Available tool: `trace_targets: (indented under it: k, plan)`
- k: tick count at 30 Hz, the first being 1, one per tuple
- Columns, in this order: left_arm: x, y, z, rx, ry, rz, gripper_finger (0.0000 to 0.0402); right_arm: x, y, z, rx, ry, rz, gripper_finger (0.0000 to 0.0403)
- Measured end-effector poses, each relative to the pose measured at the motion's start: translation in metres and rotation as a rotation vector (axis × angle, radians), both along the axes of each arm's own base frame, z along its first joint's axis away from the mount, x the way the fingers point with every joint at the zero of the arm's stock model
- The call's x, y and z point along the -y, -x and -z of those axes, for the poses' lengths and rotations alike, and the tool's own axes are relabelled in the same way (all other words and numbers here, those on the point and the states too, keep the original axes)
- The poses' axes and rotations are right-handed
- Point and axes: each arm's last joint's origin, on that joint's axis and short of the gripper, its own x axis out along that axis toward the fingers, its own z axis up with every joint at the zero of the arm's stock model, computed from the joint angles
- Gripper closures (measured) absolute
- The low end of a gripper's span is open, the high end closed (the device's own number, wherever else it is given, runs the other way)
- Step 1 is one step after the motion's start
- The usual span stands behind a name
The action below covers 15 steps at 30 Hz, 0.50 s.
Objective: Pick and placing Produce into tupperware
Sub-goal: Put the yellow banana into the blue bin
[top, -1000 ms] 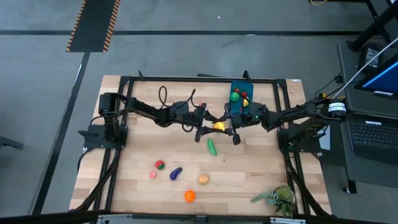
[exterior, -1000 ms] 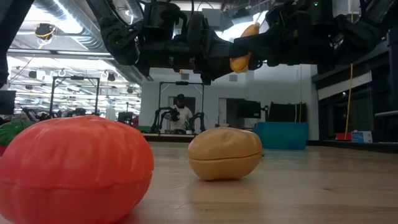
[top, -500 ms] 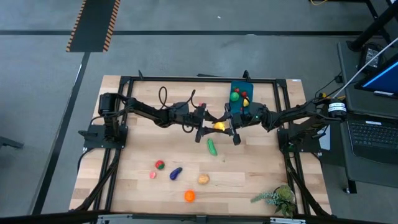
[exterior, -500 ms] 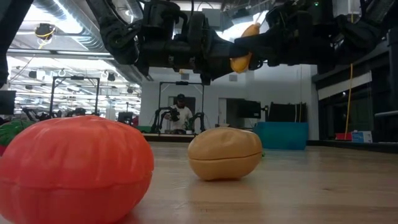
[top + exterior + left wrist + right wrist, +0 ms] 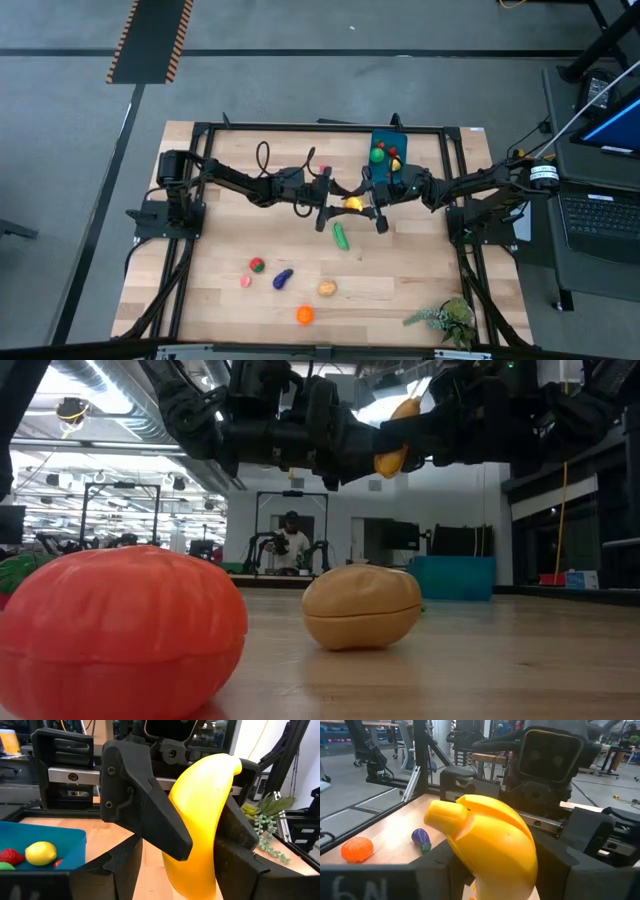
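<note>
Banana (image 5: 352, 203) hangs mid-frame above the surface (image 5: 400, 290), just below the tupperware (image 5: 388, 143), pinched between both hands: left hand (image 5: 326, 204) and right hand (image 5: 377, 208) each grip it. We judge it light, rigid, smooth plastic, likely slippery; its curved middle, where fingers (image 5: 150, 815) clamp, gives the surest hold.

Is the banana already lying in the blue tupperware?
No. The banana hangs in the air between the left claw and right claw, beside the tupperware.
</note>
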Motion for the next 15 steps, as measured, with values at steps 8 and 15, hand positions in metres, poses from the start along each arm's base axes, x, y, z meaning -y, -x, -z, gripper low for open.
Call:
trace_targets:
  k: [8,15]
  plan:
    - [0.0,0.001,0.008,-0.068,-0.029,0.007,0.0224,-0.001,0.0,-0.008,0.058,-0.031,-0.037,0.0223]
    - [0.001,0.001,0.009,-0.064,-0.03,0.005,0.0257,0.0,0.001,-0.008,0.052,-0.024,-0.036,0.0369]
